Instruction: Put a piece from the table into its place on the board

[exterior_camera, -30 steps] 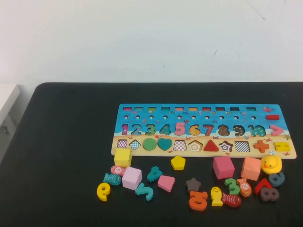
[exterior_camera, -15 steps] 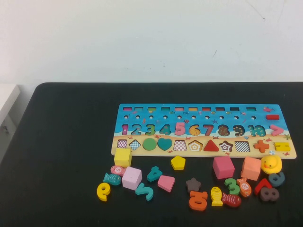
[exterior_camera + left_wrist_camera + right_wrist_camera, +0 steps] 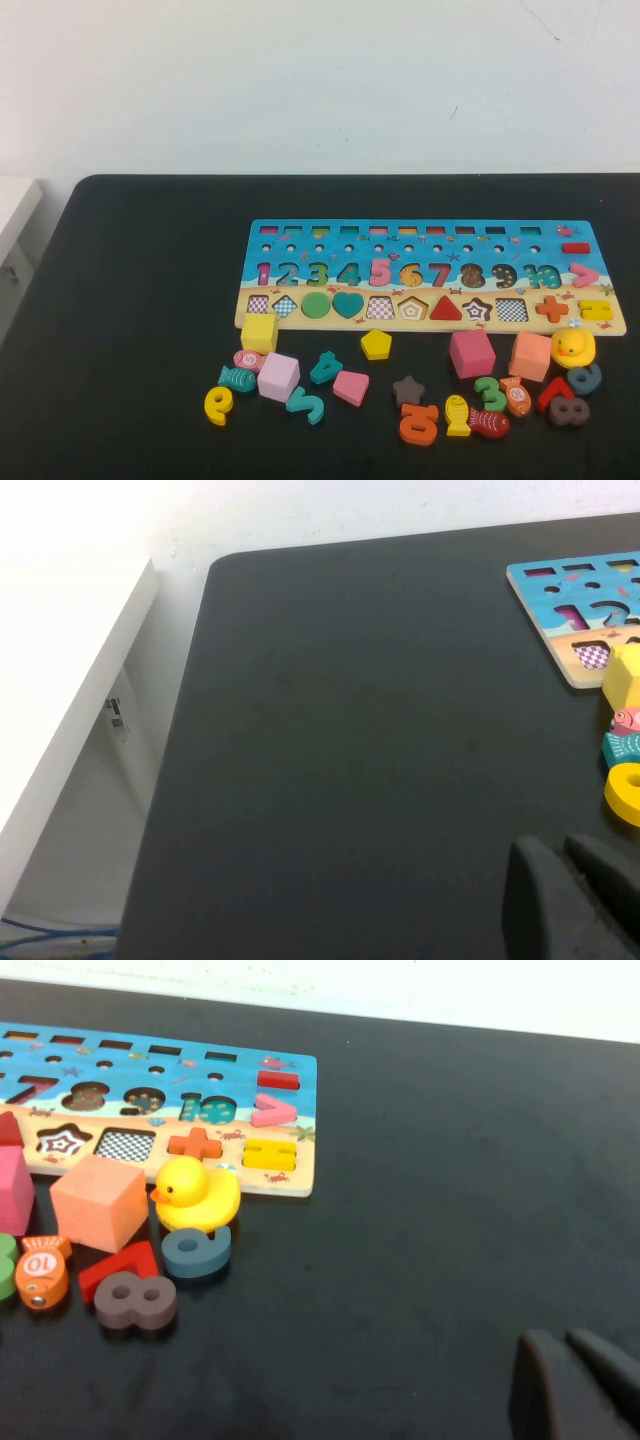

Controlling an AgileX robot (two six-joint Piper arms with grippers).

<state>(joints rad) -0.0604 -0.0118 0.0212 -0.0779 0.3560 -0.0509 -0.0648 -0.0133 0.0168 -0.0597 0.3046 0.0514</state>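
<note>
While the yellow pentagon (image 3: 376, 344) lies flat on the black table (image 3: 140, 320), just in front of the puzzle board's (image 3: 420, 232) sandy lower band, neither arm shows in the high view. The pentagon sits near the empty pentagon cut-out (image 3: 412, 308), slightly to that cut-out's left, apart from the board's edge. A yellow cube (image 3: 259, 332) touches the board's near left corner, and a pink trapezoid-like piece (image 3: 351, 387) lies nearer the robot, beside a teal number 4 (image 3: 326, 368). A yellow duck (image 3: 573, 347) and an orange cube (image 3: 530, 356) stand by the board's right end.

The left gripper (image 3: 572, 905) hovers over bare table well to the left of the board — its dark fingertips appear close together with only a thin gap. The right gripper (image 3: 578, 1385) hangs over bare table to the right of the duck, fingertips likewise nearly together, holding nothing.
</note>
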